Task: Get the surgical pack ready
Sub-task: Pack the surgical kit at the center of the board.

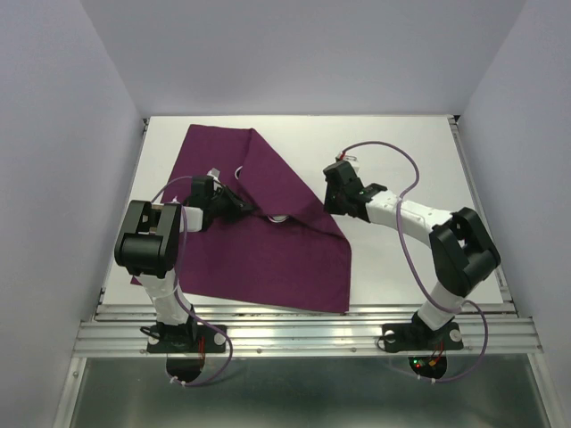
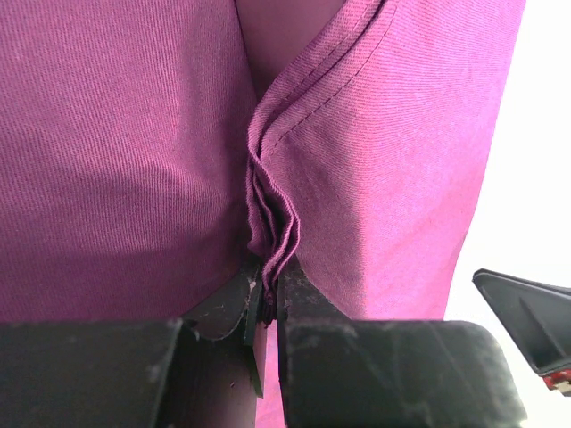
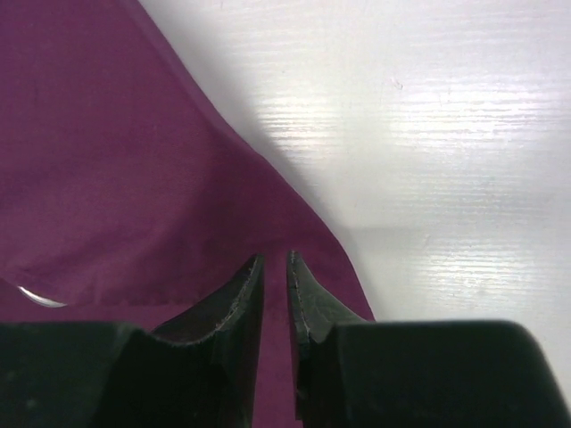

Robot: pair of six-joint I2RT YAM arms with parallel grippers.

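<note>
Left gripper [image 2: 270, 282] is clamped on a bunched, multi-layer pleat of the purple drape [image 1: 268, 259], hem side. I read that as gathering the edge so the layers move as one when I pull the flap across.

Right gripper [image 3: 275, 260] sits low over the drape's right edge. Its fingers are nearly together with a thin gap, and I can see no cloth in it. It looks parked there to pin or pick up that side while the left one tensions.

The drape lies on the white table [image 1: 401, 259], left of centre, with one flap folded diagonally over the middle. The wrapping looks only partly done, and it's no tidy rectangle.

A shiny metal sliver [image 1: 278, 218] pokes out from under the fold, so the contents are probably covered. I can't tell which instrument it is.

Risk: pulling the pleat could drag whatever's underneath off-centre.
</note>
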